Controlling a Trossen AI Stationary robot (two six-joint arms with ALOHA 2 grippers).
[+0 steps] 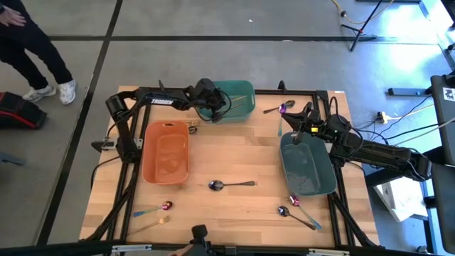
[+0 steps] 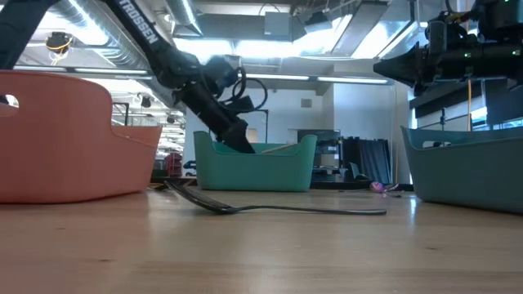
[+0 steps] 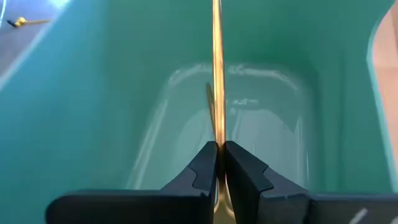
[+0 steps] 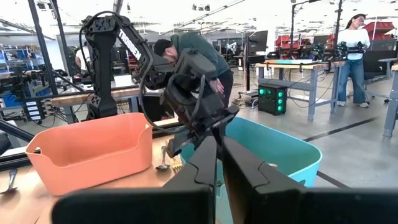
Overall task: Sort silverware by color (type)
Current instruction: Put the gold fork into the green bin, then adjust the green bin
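Observation:
My left gripper [image 1: 212,98] reaches into the teal bin [image 1: 238,107] at the table's far middle and is shut on a gold piece of silverware [image 3: 216,68]. My right gripper [image 1: 297,134] is shut and holds nothing I can see, above the far end of the grey-blue bin [image 1: 307,167]. On the table lie a dark spoon [image 1: 231,185] in the middle, a purple spoon [image 1: 281,109] at the far right, a dark spoon [image 1: 295,217] and a purple piece [image 1: 301,206] at the near right, and a purple-blue piece [image 1: 153,210] and a gold piece [image 1: 153,224] at the near left. My left gripper pinches the gold piece's thin shaft [image 3: 217,134] between its two fingers. The shaft runs on straight ahead of the fingers over the inside of the teal bin, and a wider gold part shows back between the fingers. Whether its far end touches the bin, I cannot tell.
An orange bin [image 1: 166,151] stands at the left. A small spoon [image 1: 192,129] lies by its far right corner. Bare wood lies between the bins in the table's middle. A person [image 1: 35,50] stands beyond the far left corner; others show in the room behind.

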